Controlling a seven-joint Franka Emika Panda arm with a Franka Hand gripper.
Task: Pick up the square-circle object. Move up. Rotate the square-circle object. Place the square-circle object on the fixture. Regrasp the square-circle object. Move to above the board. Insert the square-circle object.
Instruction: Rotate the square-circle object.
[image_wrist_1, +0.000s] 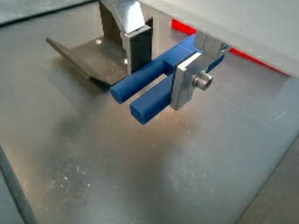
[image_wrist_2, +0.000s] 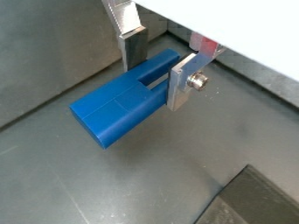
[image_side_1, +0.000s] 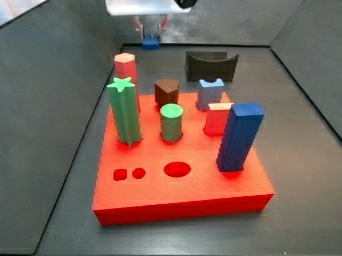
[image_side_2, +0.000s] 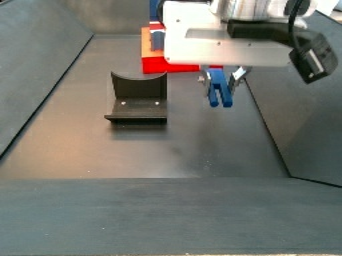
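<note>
The square-circle object is a blue block with two prongs (image_wrist_1: 142, 86); it also shows in a wrist view (image_wrist_2: 117, 107). My gripper (image_wrist_1: 159, 85) is shut on it, one silver finger (image_wrist_1: 184, 80) on each side. In both side views the block (image_side_2: 218, 90) hangs under the gripper (image_side_2: 221, 74) just above the grey floor, beside the fixture (image_side_2: 136, 98). From the opposite side the block (image_side_1: 151, 42) shows behind the red board (image_side_1: 181, 190), below the gripper (image_side_1: 151, 28). The dark fixture also shows in a wrist view (image_wrist_1: 87, 54) close behind the fingers.
The red board carries several upright pegs, among them a green star post (image_side_1: 123, 112), a green cylinder (image_side_1: 171, 122) and a tall blue block (image_side_1: 239, 136). It has open holes (image_side_1: 177, 169) near its front. Grey walls ring the floor. The fixture (image_side_1: 210, 66) stands behind the board.
</note>
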